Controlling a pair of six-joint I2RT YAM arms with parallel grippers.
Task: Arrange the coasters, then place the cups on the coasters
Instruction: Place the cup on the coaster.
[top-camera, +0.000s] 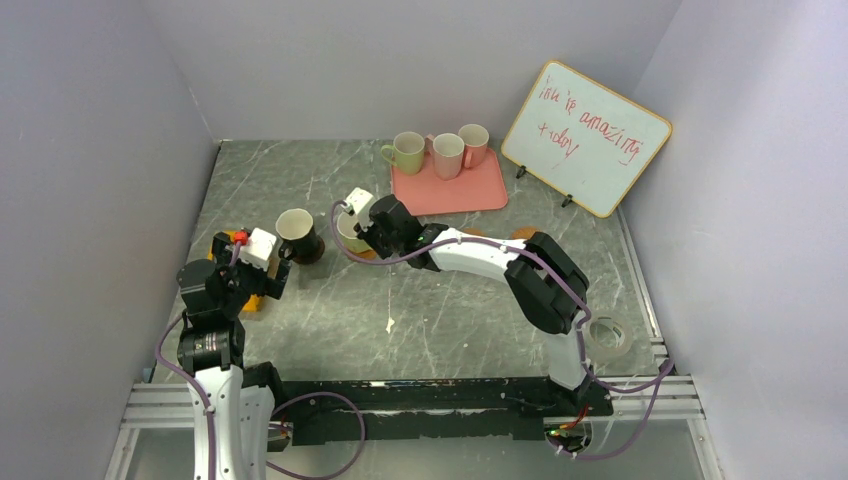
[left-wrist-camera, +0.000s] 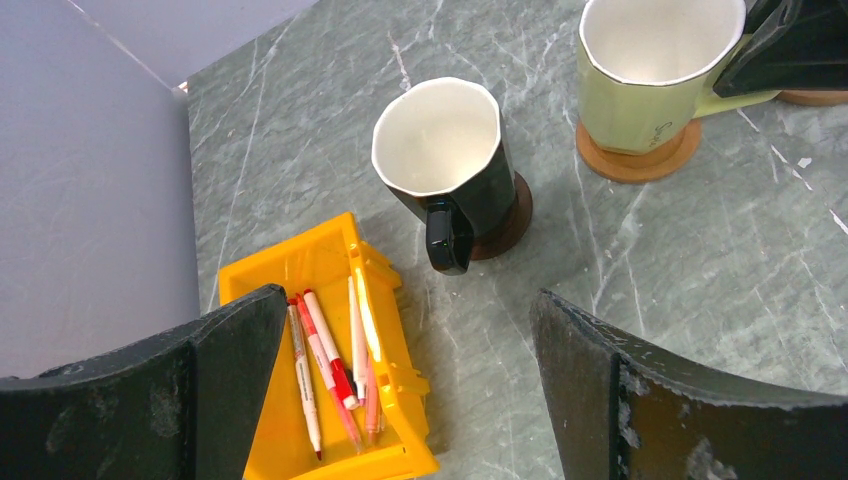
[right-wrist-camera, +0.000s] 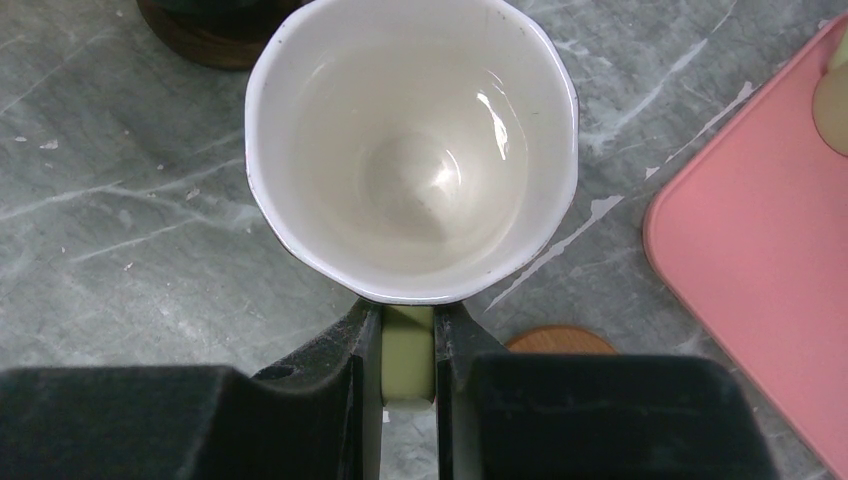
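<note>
The right gripper (right-wrist-camera: 408, 335) is pinching the handle of the pale green ceramic mug (right-wrist-camera: 410, 150). The left gripper (left-wrist-camera: 405, 350) is hovering, spread wide.

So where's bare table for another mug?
Bare marble: the near middle, between dark mug and tape roll, and the back left corner beside the pink tray. Crowded around the green mug in the right pincer.

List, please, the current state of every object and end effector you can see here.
Dark brown mug: upright, empty, on the dark brown coaster.
Pale green mug: upright, empty, on an orange coaster.
Right end effector: shut on that mug's handle.
Left end effector: open, empty.
Green tray mug: upright on the pink tray.
Pink tray mugs: upright on the tray.
Spare orange coaster: bare.
</note>
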